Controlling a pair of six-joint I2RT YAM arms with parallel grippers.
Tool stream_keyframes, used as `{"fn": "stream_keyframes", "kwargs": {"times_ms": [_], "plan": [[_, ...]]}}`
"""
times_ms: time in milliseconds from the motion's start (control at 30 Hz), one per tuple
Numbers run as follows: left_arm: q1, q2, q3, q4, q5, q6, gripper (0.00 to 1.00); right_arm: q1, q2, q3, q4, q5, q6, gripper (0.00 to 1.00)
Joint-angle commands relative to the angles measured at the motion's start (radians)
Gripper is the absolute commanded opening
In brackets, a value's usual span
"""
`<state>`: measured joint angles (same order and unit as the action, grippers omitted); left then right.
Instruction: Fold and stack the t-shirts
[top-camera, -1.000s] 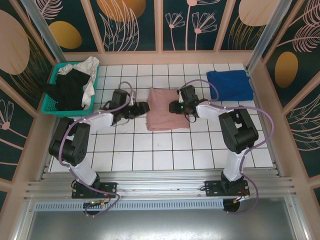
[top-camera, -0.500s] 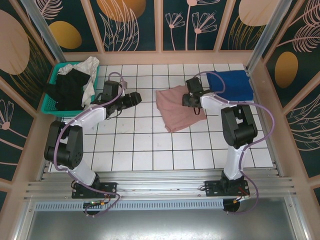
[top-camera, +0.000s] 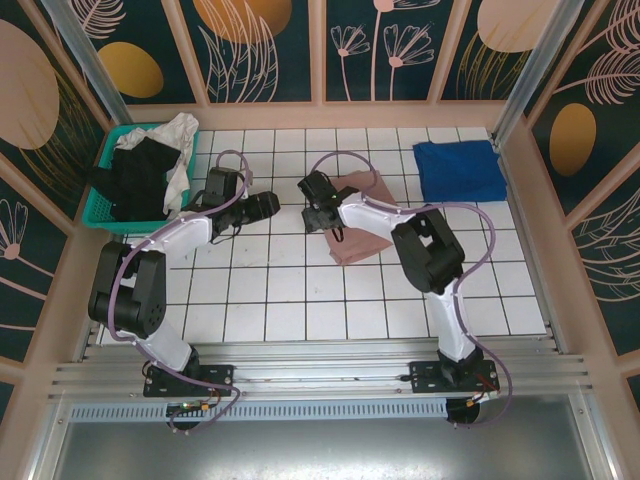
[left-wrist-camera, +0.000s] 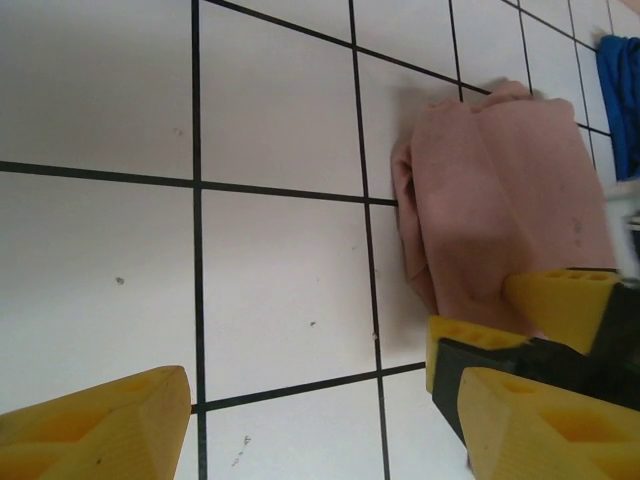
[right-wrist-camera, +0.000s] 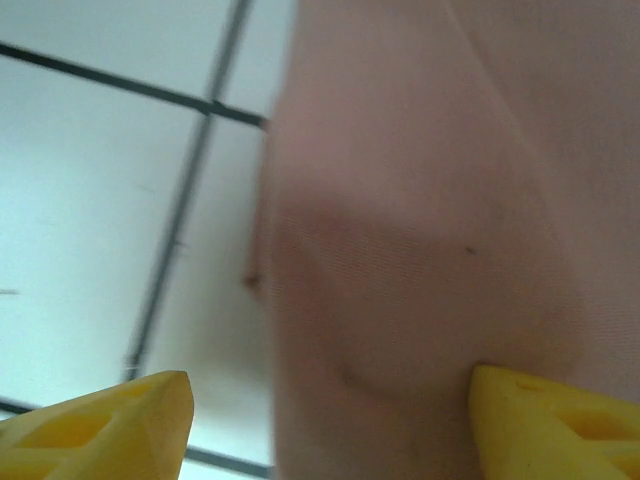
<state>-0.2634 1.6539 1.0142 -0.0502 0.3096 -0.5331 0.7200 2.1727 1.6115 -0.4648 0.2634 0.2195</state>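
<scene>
A dusty-pink t-shirt (top-camera: 365, 225) lies folded into a narrow bundle mid-table; its left edge shows in the left wrist view (left-wrist-camera: 500, 200). My right gripper (top-camera: 318, 205) sits at that left edge, open, with the pink cloth (right-wrist-camera: 430, 200) lying loose under and between its yellow fingers (right-wrist-camera: 325, 425). My left gripper (top-camera: 268, 203) hovers just left of it over bare tiles, open with nothing between its jaws (left-wrist-camera: 320, 430). The right gripper's fingers (left-wrist-camera: 560, 300) show beside the shirt there. A folded royal-blue t-shirt (top-camera: 458, 170) rests at the back right.
A teal basket (top-camera: 98, 205) at the back left holds a black t-shirt (top-camera: 140, 180) and a white one (top-camera: 180, 135). Wooden walls enclose the white tiled table (top-camera: 300, 300). Both arms stretch over the table's far half.
The right gripper swept left across the pink shirt, folding it into a narrower bundle, and its jaws opened. The left gripper pulled back slightly left.
</scene>
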Motion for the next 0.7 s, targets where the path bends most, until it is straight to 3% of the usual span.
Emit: {"fn": "stream_keyframes", "kwargs": {"times_ms": [0,333,467,667], "plan": [[0.007,-0.028,-0.019,-0.02,-0.023,0.039,0.71,-0.001,0.053,0.06,-0.15,0.088,0.019,0.68],[0.008,-0.029,-0.028,-0.033,-0.041,0.059,0.72,-0.054,0.094,0.013,-0.218,0.009,0.034,0.48],[0.008,-0.028,-0.03,-0.031,-0.047,0.06,0.72,-0.1,0.043,-0.067,-0.146,-0.127,0.021,0.18],[0.01,-0.016,-0.027,0.025,0.027,0.015,0.71,-0.114,-0.027,-0.085,-0.147,-0.172,0.013,0.01]]}}
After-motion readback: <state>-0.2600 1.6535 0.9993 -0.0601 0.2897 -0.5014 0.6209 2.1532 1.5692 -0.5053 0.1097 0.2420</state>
